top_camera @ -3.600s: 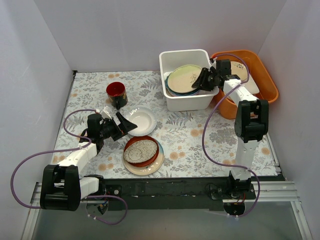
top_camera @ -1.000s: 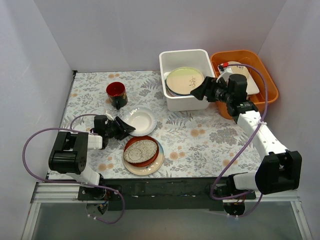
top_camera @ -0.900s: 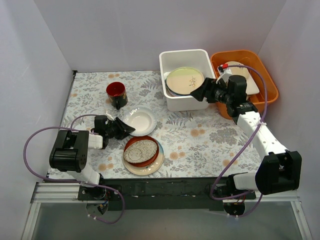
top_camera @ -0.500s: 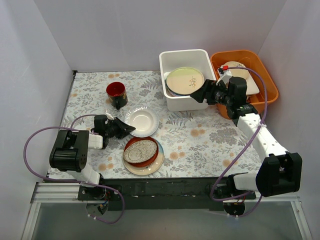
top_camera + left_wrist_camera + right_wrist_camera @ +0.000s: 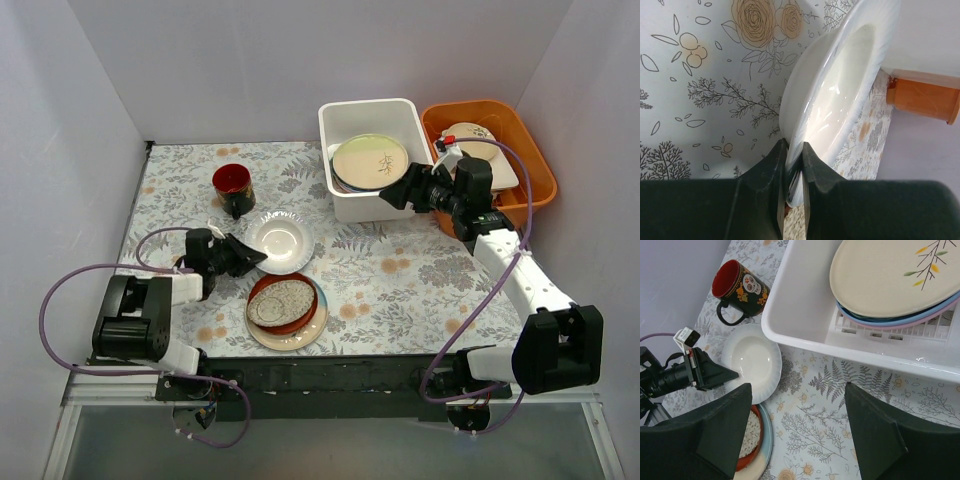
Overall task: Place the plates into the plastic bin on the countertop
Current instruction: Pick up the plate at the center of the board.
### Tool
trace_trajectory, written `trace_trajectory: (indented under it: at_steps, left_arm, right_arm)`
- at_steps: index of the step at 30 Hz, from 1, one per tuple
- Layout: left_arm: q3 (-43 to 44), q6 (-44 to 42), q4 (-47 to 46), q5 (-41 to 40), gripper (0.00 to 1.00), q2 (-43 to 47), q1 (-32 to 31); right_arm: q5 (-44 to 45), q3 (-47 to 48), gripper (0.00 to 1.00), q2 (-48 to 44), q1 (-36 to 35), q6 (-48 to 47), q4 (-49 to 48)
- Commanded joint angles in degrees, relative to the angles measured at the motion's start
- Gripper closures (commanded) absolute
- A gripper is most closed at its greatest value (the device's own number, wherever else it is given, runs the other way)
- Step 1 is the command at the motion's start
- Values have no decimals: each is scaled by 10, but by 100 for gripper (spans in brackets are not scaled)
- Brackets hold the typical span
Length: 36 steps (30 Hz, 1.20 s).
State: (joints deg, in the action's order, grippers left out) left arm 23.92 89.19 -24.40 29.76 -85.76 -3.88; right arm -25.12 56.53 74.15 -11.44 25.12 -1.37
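Note:
My left gripper (image 5: pixel 251 259) is shut on the near rim of a white plate (image 5: pixel 281 239), which is tilted up off the countertop (image 5: pixel 400 285). The left wrist view shows both fingers pinching that plate (image 5: pixel 840 90) at its edge, gripper (image 5: pixel 792 167). The white plastic bin (image 5: pixel 382 206) holds a cream plate (image 5: pixel 370 158) on top of light blue and pink ones. My right gripper (image 5: pixel 398 187) hovers open in front of the bin, gripper (image 5: pixel 797 432), bin (image 5: pixel 800 305). A red-brown plate with a speckled dish (image 5: pixel 282 302) lies on a cream-and-blue plate (image 5: pixel 303 336).
A dark-red cup (image 5: pixel 233 187) stands just behind the white plate, cup (image 5: pixel 737 287). An orange tub (image 5: pixel 525 165) with beige dishes (image 5: pixel 480 135) sits right of the bin. White walls enclose the countertop on three sides.
My left gripper closed on the white plate's rim and the plate tipped up and shifted slightly toward the back. The left arm's elbow swung. The right gripper rose and edged slightly toward the front.

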Motion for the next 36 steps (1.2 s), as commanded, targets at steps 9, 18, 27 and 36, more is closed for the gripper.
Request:
trace_trajectory:
  at_steps: [9,18,27,36]
  left_arm:
    - [23,-6,29,22,100,124,-2]
    - [45,-2,38,85,100,162,-1]
    - [56,1,42,114,100,192,-1]
    - [59,-2,41,141,100,198,-2]
  right_arm:
    - [-33,-11,18,-28,-3,9,-42]
    - [-49,4,18,-8,-21,2,-29]
    - [-48,17,18,20,-58,-5,-19]
    - [-45,32,18,57,-99,-4,-21]
